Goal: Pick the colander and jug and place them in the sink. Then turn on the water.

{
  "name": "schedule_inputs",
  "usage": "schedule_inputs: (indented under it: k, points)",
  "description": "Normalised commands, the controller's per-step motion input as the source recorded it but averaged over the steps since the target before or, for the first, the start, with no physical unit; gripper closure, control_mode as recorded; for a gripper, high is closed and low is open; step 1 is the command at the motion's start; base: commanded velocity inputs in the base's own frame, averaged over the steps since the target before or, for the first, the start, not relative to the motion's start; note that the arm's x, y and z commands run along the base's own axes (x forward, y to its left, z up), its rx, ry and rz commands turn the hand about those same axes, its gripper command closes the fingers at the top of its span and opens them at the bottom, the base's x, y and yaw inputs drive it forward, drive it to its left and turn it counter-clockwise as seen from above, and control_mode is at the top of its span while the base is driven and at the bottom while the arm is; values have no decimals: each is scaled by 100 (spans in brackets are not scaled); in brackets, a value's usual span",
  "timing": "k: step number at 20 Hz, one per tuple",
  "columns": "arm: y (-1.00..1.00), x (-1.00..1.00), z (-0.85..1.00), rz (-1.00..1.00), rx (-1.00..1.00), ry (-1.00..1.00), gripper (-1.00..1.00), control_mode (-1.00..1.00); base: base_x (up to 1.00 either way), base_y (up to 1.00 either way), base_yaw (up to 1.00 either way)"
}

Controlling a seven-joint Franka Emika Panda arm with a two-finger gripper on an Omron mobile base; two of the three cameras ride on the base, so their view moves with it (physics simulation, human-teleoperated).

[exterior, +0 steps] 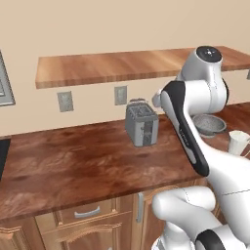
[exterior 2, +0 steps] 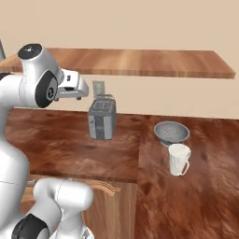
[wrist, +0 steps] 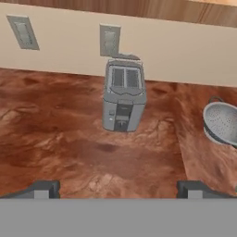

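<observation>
The grey perforated colander (exterior 2: 171, 132) rests on the right stretch of the counter, with the white jug (exterior 2: 179, 159) upright just in front of it. Both also show past the arm, the colander (exterior: 211, 125) partly covered and the jug (exterior: 239, 142) at the right edge. In the hand view the colander (wrist: 222, 122) lies at the right rim. My gripper (wrist: 118, 192) hangs open and empty high over the counter, looking down at the toaster, well left of both objects. A black corner of the sink (exterior: 2, 161) shows far left. The water is out of view.
A boxy grey toaster (exterior 2: 102, 119) stands near the back wall, left of the colander. A wooden shelf (exterior 2: 140, 63) runs overhead. Wall outlets (wrist: 109, 40) sit behind the toaster. The counter (exterior: 73, 166) turns a corner at the right.
</observation>
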Motion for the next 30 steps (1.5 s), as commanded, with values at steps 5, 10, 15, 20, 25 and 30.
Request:
schedule_inputs:
  k: [5, 10, 15, 20, 25, 30]
  points:
    - [-21, -20, -7, 0, 1, 0, -100, -100, -27, -7, -1]
    - [-94, -9, -21, 0, 0, 0, -100, -100, 0, 0, 0]
    - [-99, -1, -22, 6, -10, -5, -100, -100, 0, 0, 0]
    - [-95, -13, -25, 2, -23, -1, -100, -100, 0, 0, 0]
    - [-79, -14, -39, 0, -30, 0, -100, -100, 0, 0, 0]
    - [-49, -8, -55, -1, -32, 7, -100, -100, 0, 0, 0]
